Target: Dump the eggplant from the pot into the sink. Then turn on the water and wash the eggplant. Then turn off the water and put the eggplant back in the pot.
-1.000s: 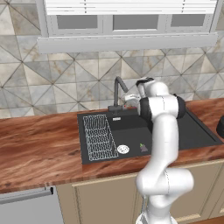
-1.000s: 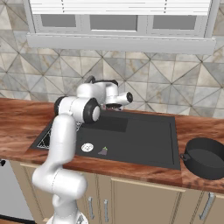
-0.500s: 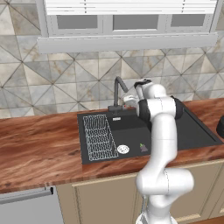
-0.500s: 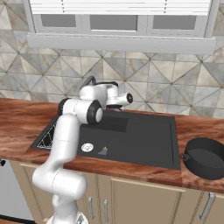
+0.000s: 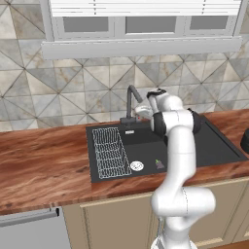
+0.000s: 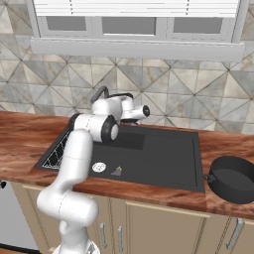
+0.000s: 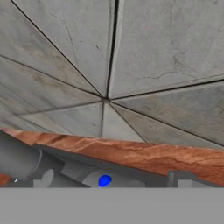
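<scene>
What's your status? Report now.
Gripper open at faucet, holding nothing. Eggplant in sink beside drain. Pot on counter, right. No water running.

Matte black sink (image 5: 219, 146), dark purple eggplant (image 5: 159, 164) — green-tipped — charcoal pot (image 6: 234, 179), reddish-brown wood-grain counter (image 5: 44, 165).

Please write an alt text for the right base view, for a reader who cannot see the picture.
A white robot arm reaches over a matte black sink toward the dark faucet at the tiled back wall. A tiny purple eggplant lies in the basin beside the white round drain. A round black pot stands on the wooden counter to the right of the sink.
</scene>
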